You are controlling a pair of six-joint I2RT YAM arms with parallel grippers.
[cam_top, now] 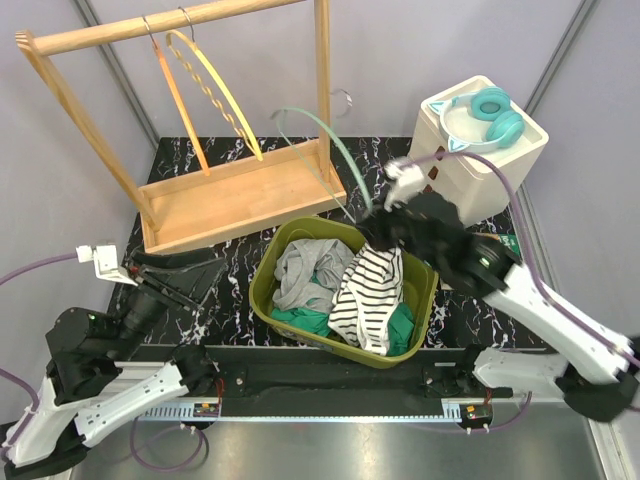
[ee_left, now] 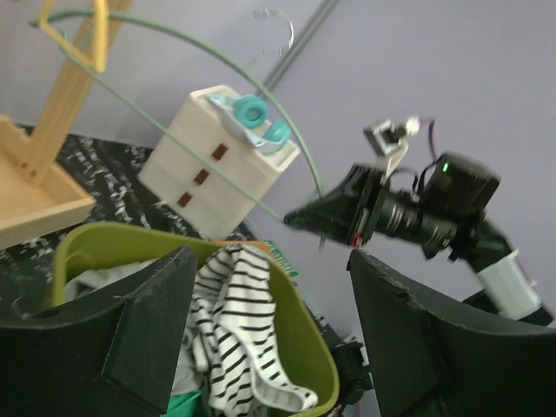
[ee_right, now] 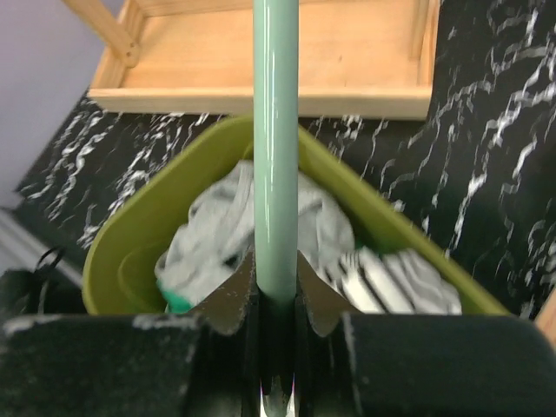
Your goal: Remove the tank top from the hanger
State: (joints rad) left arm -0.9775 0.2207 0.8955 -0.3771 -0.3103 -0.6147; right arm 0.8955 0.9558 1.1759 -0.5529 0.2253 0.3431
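The striped black-and-white tank top (cam_top: 365, 290) lies in the olive green basket (cam_top: 262, 285), and its lower end drapes toward the near rim. It is off the mint green hanger (cam_top: 318, 125), which hangs bare above the basket's far side. My right gripper (cam_top: 378, 228) is shut on the hanger's rod (ee_right: 276, 156), with the fingers pinching it (ee_right: 276, 300). My left gripper (cam_top: 205, 280) stands open and empty, left of the basket. In the left wrist view the tank top (ee_left: 230, 321) shows between the open fingers (ee_left: 148, 330), well beyond them.
A wooden rack (cam_top: 240, 195) at the back left carries a yellow hanger and an orange hanger (cam_top: 200, 80). At the back right, teal headphones (cam_top: 485, 115) sit on a white drawer box (cam_top: 470, 175). Grey (cam_top: 300, 270) and green garments also fill the basket.
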